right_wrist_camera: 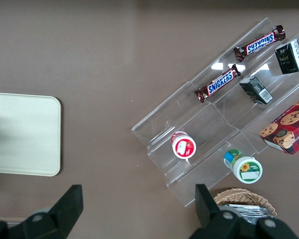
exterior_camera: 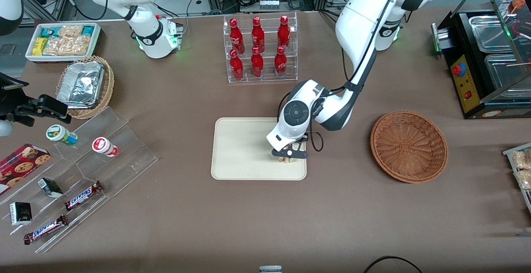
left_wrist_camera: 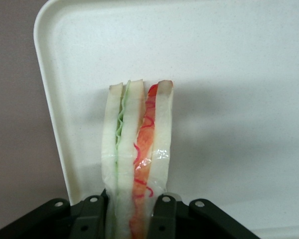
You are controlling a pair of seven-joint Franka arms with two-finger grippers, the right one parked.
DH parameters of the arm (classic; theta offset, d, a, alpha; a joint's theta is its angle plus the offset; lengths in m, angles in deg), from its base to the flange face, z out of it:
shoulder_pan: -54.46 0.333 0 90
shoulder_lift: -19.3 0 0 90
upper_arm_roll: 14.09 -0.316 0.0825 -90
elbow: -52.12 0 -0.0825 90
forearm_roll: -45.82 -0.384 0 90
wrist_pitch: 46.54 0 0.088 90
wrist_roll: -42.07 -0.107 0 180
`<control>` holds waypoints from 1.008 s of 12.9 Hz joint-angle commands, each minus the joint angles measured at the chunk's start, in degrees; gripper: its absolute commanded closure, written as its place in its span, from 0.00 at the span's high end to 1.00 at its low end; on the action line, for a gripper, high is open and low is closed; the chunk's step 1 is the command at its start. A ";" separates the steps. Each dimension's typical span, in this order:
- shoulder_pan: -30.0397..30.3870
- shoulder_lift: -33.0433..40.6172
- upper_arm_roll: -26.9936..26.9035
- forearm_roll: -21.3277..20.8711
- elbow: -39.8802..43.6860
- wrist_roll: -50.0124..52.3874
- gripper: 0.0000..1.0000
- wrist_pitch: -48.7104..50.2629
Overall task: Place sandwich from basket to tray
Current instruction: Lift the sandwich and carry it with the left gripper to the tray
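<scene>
Cream-beige tray (exterior_camera: 240,148), one on the worktop (exterior_camera: 265,223), carries one sandwich (exterior_camera: 286,159) clamped in the left arm's hand (exterior_camera: 289,156).
One hand, its two fingers (left_wrist_camera: 164,211) closed against the outer bread faces of the sandwich (left_wrist_camera: 137,159); the sandwich stands on edge over the tray (left_wrist_camera: 229,74), at the tray corner nearest the front camera on the working arm's side; in the wrist view its long axis runs straight away from the hand (left_wrist_camera: 130,219), with three pale bread slices, one green layer and one red layer showing edge-on; one reddish-brown wicker basket (exterior_camera: 409,146) lies well apart from the tray, toward the working arm's end of the worktop, with nothing in it; six red bottles (exterior_camera: 258,47) stand in one clear rack farther from the front camera than the tray.
</scene>
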 commanded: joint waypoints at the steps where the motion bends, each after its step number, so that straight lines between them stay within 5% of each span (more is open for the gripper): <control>1: -0.90 -1.12 -0.78 0.39 1.86 0.50 0.31 0.25; 7: -0.81 -1.12 -0.78 0.39 1.78 4.37 0.39 -0.28; 9: -0.81 -1.12 -0.78 0.39 1.78 4.55 0.60 -0.28; 11: -0.55 -0.69 -0.87 0.30 1.95 4.38 0.98 -0.19; 13: -0.11 3.16 -1.22 -0.05 1.26 4.55 1.00 1.81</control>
